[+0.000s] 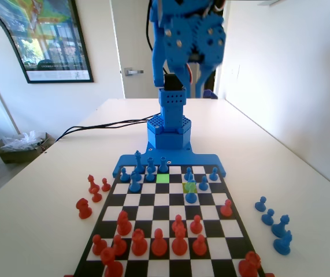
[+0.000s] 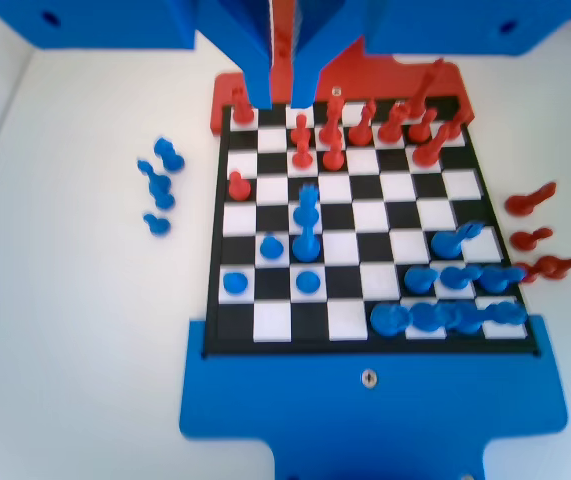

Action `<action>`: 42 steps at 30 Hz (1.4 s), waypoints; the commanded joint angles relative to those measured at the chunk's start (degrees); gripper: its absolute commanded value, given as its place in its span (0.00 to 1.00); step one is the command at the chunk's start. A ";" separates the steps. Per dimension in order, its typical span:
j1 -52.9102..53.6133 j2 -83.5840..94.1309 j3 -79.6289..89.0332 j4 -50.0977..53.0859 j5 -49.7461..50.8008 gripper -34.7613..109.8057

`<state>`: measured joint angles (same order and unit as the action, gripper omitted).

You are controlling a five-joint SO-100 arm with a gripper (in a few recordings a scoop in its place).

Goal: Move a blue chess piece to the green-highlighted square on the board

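Board (image 1: 170,231): black-and-white checkered, blue frame at the far end in the fixed view; near edge cut off by the picture's bottom.
Arm: stands raised above its base past the board's far end; its upper part runs out of the fixed view's top.
Gripper (image 2: 280,95): two blue jaws hang from the top edge of the wrist view, close together with only a thin gap, nothing between them; it looks clenched on empty air, high over the blue side of the board.
Green-highlighted square (image 1: 163,178): second row from the blue frame, near the middle, bare.
Blue chess piece (image 1: 191,196): a round-headed pawn, one column to the right and a row nearer the camera than the green square, standing just in front of a duller yellow-green square (image 1: 189,186).
Other blue pieces (image 1: 136,176): bunched on the far rows; in the wrist view they blur together at lower right, hard to count.
Red pieces (image 1: 159,242): crowd the near rows; some cut off at the bottom.
Off-board: blue pieces (image 1: 274,224) on the table at right, red ones (image 1: 92,193) at left, fixed view.
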<state>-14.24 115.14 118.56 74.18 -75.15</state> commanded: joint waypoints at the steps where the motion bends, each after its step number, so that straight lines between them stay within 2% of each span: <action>1: -1.23 -0.79 2.02 -5.27 -0.79 0.27; 18: 1.23 -4.48 20.83 -26.28 -5.71 0.29; 42: 2.72 -12.22 20.48 -31.64 -5.71 0.29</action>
<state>-10.72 102.39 139.66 42.63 -79.72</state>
